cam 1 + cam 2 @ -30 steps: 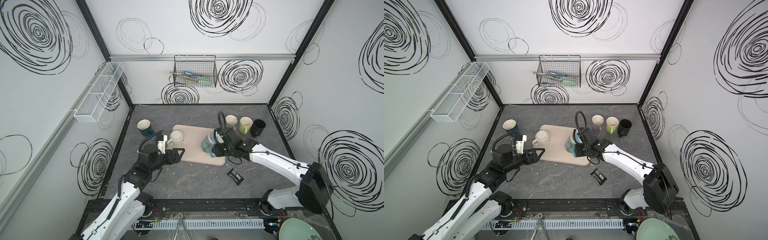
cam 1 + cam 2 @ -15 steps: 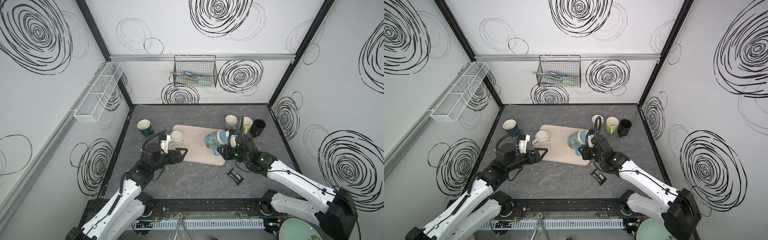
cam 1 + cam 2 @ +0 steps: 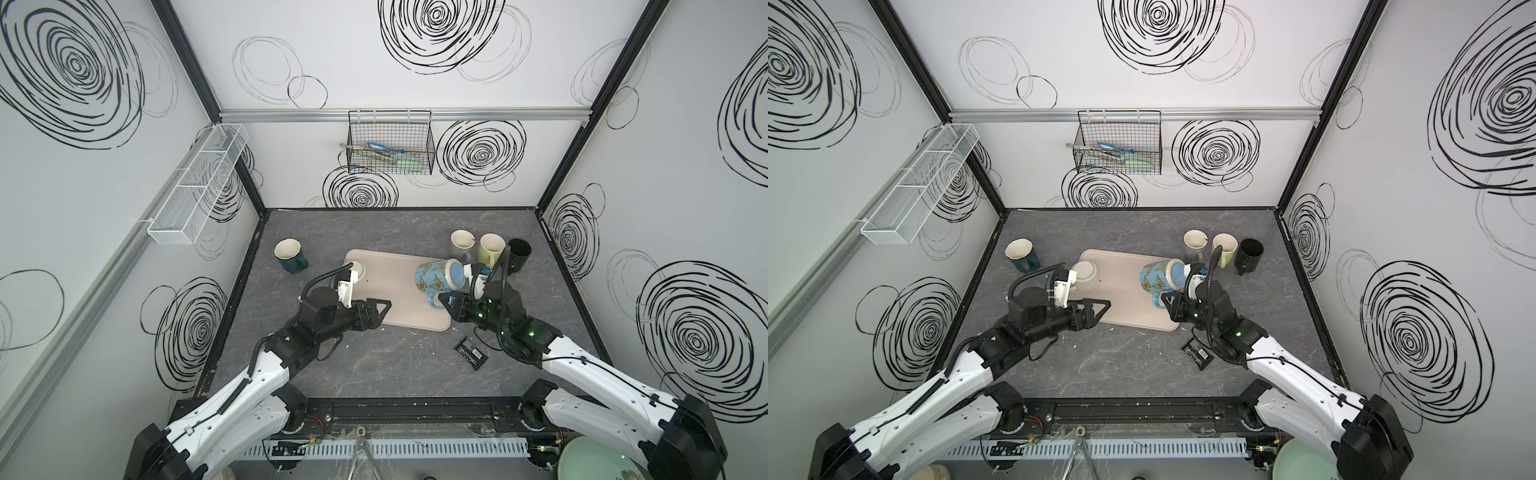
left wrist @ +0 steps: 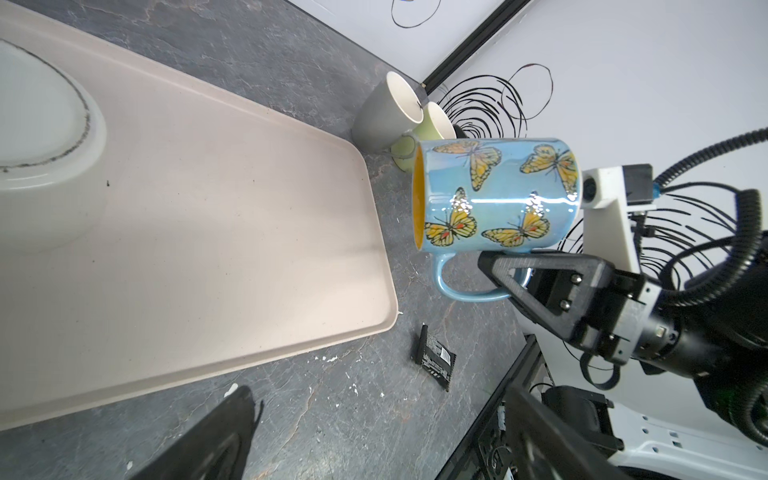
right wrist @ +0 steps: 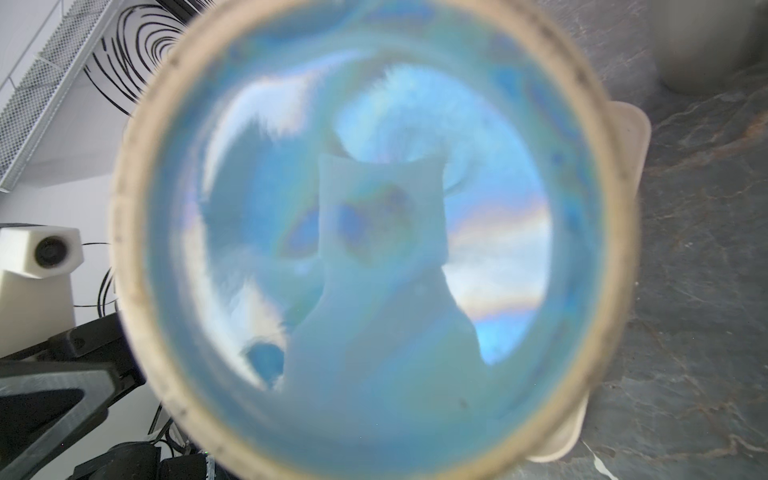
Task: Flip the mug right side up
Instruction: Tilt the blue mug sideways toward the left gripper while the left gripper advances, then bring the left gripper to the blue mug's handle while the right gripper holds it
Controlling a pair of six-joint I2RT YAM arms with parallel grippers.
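The mug (image 3: 440, 276) (image 3: 1163, 276) is blue with orange butterflies and a yellow inside. It hangs on its side above the right end of the beige tray (image 3: 395, 299) (image 3: 1121, 286), mouth toward the left arm and handle toward the front. My right gripper (image 3: 446, 301) (image 3: 1169, 301) is shut on the handle, as the left wrist view shows (image 4: 498, 266). In the right wrist view the mug's blue base (image 5: 370, 232) fills most of the picture and hides the jaws. My left gripper (image 3: 384, 305) (image 3: 1102, 307) (image 4: 374, 449) is open and holds nothing, well above the tray's near edge.
A white mug (image 3: 360, 270) (image 4: 37, 124) stands on the tray's far left corner. A dark green mug (image 3: 289, 255) sits far left; grey (image 3: 461, 243), light green (image 3: 490, 247) and black (image 3: 519, 251) mugs stand far right. A black packet (image 3: 469, 353) lies right of the tray.
The right arm has turned and carried the mug a little up and to the right, tipping it further onto its side. The left gripper has moved a little to the right.
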